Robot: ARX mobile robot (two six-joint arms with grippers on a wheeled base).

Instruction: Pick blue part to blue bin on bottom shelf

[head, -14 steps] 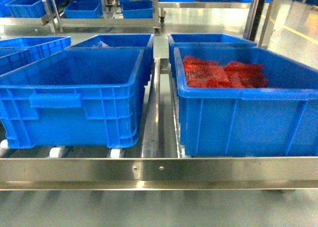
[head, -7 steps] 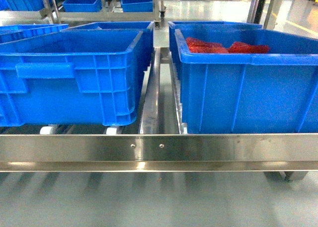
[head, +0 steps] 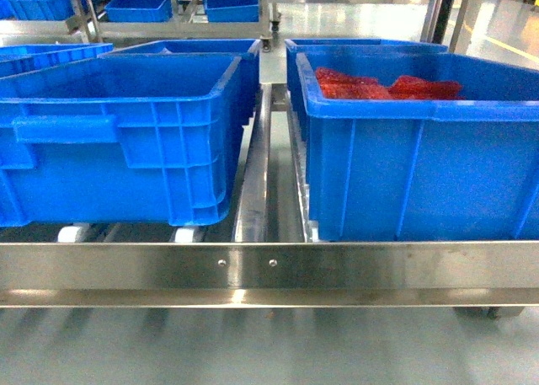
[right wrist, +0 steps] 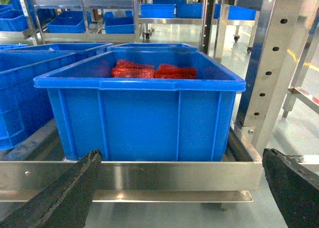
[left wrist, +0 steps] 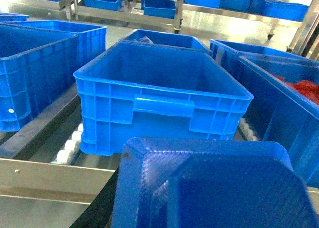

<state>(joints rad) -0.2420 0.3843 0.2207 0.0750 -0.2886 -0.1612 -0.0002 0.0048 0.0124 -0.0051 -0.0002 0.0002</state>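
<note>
Polished grey floor and further racks of blue bins lie behind the bottom shelf (head: pixel 269 267). On its rollers stand an empty blue bin (head: pixel 118 136) and, beside it, a bin of red parts (head: pixel 387 86). Blue part (left wrist: pixel 209 185) fills the left wrist view; left hand is gripping it. Right hand (right wrist: pixel 182 188): fingers wide apart.

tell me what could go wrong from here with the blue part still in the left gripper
The blue part sits low, near the front rail, and may clip it or the empty bin's near wall. The neighbouring bin already holds red parts, so drifting right risks a wrong drop. The open right gripper is close to the rail.
</note>
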